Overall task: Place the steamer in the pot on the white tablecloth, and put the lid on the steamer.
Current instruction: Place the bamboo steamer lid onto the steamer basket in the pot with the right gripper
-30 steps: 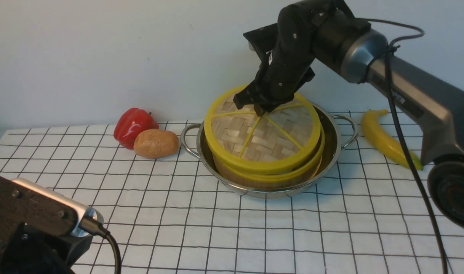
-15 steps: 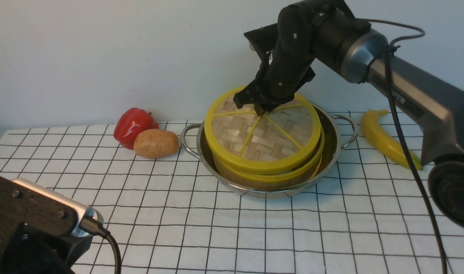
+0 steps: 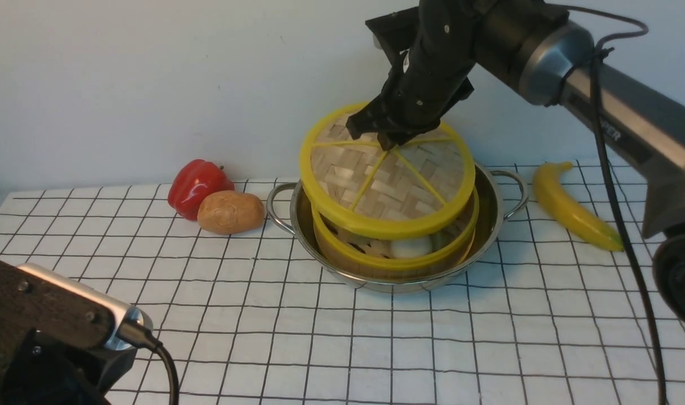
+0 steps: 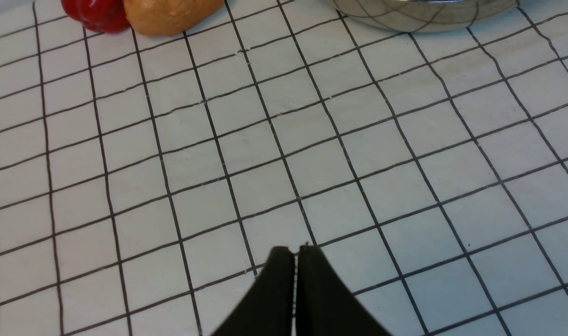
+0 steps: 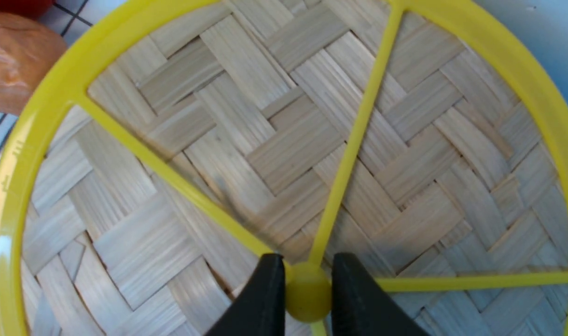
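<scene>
The steamer [image 3: 399, 261] sits inside the shiny pot [image 3: 491, 216] on the white tablecloth [image 3: 320, 337]. My right gripper [image 3: 384, 138] is shut on the centre knob of the lid [image 3: 387, 183] and holds it tilted just above the steamer. Through the gap at the front a pale bun [image 3: 411, 246] shows. In the right wrist view the black fingers [image 5: 265, 289] of my right gripper [image 5: 307, 280] pinch the yellow knob, and the woven lid [image 5: 265, 140] fills the picture. My left gripper [image 4: 295, 254] is shut and empty, low over the cloth near the front left.
A red pepper [image 3: 196, 183] and a potato [image 3: 230, 212] lie left of the pot, close to its handle. A yellow banana [image 3: 573, 208] lies to its right. A wall stands right behind the pot. My left arm's wrist [image 3: 55, 320] fills the front left corner.
My right gripper has risen with the lid, which now hangs above the steamer's rim and uncovers the food inside. The left arm has not moved.
</scene>
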You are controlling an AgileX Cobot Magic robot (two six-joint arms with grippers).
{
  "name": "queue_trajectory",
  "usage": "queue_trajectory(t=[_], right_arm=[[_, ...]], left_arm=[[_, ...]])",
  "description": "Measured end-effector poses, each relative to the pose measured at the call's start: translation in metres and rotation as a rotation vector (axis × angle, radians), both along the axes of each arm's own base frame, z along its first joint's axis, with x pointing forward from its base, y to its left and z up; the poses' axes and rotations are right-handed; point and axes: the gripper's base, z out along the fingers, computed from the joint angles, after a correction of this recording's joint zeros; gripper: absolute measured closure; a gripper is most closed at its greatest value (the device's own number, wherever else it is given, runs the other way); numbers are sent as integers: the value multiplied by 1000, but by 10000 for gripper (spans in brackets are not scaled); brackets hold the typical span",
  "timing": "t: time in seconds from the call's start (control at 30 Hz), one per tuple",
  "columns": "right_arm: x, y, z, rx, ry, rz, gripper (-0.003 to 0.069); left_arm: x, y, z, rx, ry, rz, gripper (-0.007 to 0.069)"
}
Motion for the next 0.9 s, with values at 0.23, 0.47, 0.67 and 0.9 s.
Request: queue_trajectory(t=[0.23, 0.47, 0.67, 0.9], right_arm=[[-5, -5, -2, -36, 17, -3, 518], [-6, -7, 1, -46, 7, -5, 518], [-4, -6, -5, -58, 13, -6, 518], [0, -4, -22, -77, 40, -4, 518]], left_arm=[[0, 0, 0, 0, 0, 0, 623], [0, 0, 0, 0, 0, 0, 623], [0, 0, 0, 0, 0, 0, 623], [0, 0, 0, 0, 0, 0, 623]])
